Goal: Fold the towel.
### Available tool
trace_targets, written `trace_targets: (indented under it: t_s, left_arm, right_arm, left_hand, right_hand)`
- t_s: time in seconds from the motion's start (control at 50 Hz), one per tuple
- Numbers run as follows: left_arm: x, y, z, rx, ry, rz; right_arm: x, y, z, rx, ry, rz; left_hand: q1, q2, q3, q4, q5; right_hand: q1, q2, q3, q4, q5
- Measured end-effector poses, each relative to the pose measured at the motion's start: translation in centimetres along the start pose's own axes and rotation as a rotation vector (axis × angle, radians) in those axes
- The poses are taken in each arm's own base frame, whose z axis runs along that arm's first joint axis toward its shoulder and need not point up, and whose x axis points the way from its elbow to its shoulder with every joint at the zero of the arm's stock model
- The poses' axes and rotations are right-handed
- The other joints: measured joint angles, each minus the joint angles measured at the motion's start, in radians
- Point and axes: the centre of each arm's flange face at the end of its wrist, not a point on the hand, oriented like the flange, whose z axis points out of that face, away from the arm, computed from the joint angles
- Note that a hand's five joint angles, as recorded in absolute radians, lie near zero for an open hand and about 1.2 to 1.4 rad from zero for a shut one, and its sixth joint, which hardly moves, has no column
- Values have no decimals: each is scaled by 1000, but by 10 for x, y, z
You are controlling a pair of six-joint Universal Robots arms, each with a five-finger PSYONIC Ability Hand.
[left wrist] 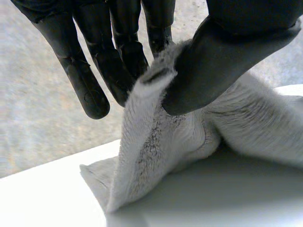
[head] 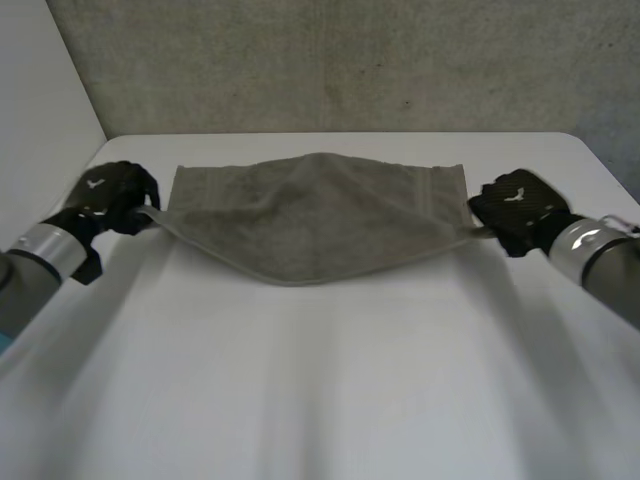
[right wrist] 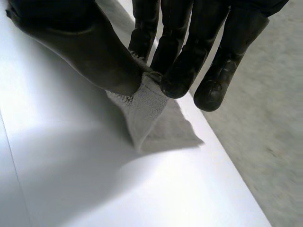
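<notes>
Pinching a corner each between thumb and fingers, the left robot hand (head: 118,195) and the right robot hand (head: 515,205) held the towel (head: 310,215), whose raised edge sagged between them over the far half of the bench (head: 320,400). Soft, light and limp, it was judged best gripped at corners.

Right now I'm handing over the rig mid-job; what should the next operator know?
Left hand: shut, thumb and fingers pinching a towel corner.
Right hand: same, on the opposite corner.
Towel: stretched between the hands over the table, middle sagging, far edge lying flat.
Done: both corners gripped and lifted.
Left: probably lay the held corners onto the far edge, release, flatten.
</notes>
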Motion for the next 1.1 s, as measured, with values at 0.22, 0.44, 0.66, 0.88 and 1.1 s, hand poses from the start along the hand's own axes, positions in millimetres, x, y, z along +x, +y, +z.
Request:
trace_targets:
  t_s: [0.22, 0.44, 0.66, 0.88, 1.1]
  left_arm:
    - [-8, -61, -54, 36, -12, 24]
    - [17, -65, -94, 20, 74, -63]
    - [12, -42, -68, 20, 127, -84]
    - [-13, -2, 2, 25, 82, -78]
    - [-36, 20, 58, 71, 1, -58]
  right_arm:
    - [69, 0, -59, -147, 120, 145]
    - [82, -6, -94, -153, 80, 236]
    - [72, 5, -60, -127, 47, 222]
    - [61, 15, 23, -110, 153, 174]
    - [53, 23, 91, -52, 273, 172]
  left_hand:
    - [0, 0, 2, 0, 0]
    - [0, 0, 2, 0, 0]
    - [0, 0, 2, 0, 0]
    - [0, 0, 2, 0, 0]
    - [0, 0, 2, 0, 0]
  right_hand:
    - [0, 0, 0, 0, 0]
    - [0, 0, 0, 0, 6]
    - [0, 0, 0, 0, 6]
    - [0, 0, 0, 0, 6]
    - [0, 0, 0, 0, 6]
